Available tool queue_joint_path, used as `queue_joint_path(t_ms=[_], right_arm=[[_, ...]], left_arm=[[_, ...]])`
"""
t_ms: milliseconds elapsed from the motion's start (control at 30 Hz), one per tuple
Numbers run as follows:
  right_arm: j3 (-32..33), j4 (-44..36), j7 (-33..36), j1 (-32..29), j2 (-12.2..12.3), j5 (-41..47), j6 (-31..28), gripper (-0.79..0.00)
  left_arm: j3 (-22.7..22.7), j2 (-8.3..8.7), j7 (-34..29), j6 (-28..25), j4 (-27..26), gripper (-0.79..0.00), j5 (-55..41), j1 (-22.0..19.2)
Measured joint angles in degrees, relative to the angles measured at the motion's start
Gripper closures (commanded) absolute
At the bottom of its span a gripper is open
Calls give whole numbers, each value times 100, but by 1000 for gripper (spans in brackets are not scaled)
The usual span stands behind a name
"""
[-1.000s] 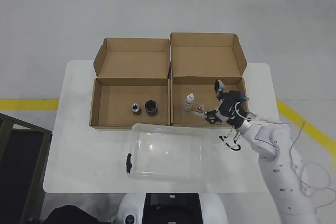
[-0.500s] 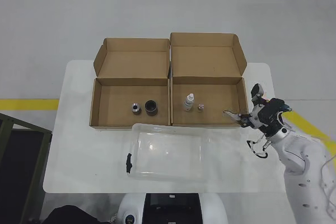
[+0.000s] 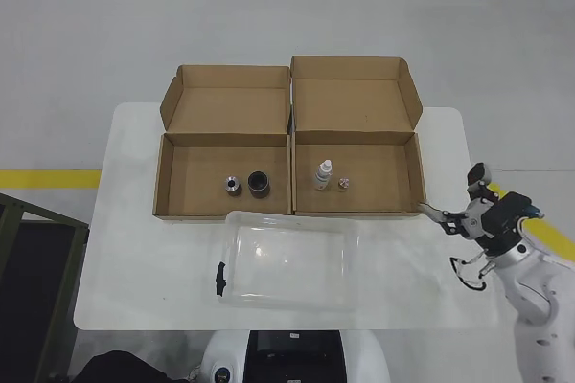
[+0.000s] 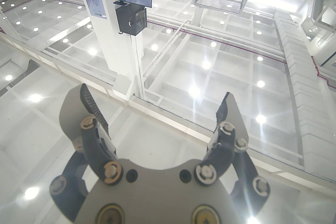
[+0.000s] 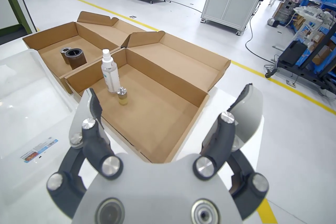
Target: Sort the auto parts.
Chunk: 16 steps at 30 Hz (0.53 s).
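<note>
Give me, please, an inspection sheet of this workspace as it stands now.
Surface: white table carrying two open cardboard boxes and a clear plastic bin.
Job's things: small grey cylinder and dark hollow cylinder in the left box; spray bottle and small brass fitting upright in the right box.
Clutter: nothing seen.
Grippers: left gripper open, pointing at the ceiling; right gripper open, holding nothing, off the right box's corner.
Cables: black cable trailing on the floor behind.
Surroundings: yellow floor line; dark rack beside the table.
</note>
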Motion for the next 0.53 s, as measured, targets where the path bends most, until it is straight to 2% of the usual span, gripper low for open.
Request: queue_joint_path(t_ms=[267, 533], right_arm=[[245, -118, -301, -246, 47, -84, -34, -784], [243, -117, -298, -243, 47, -83, -35, -785]], left_arm=[[0, 0, 0, 0, 0, -785, 0, 0], [0, 0, 0, 0, 0, -784, 0, 0]])
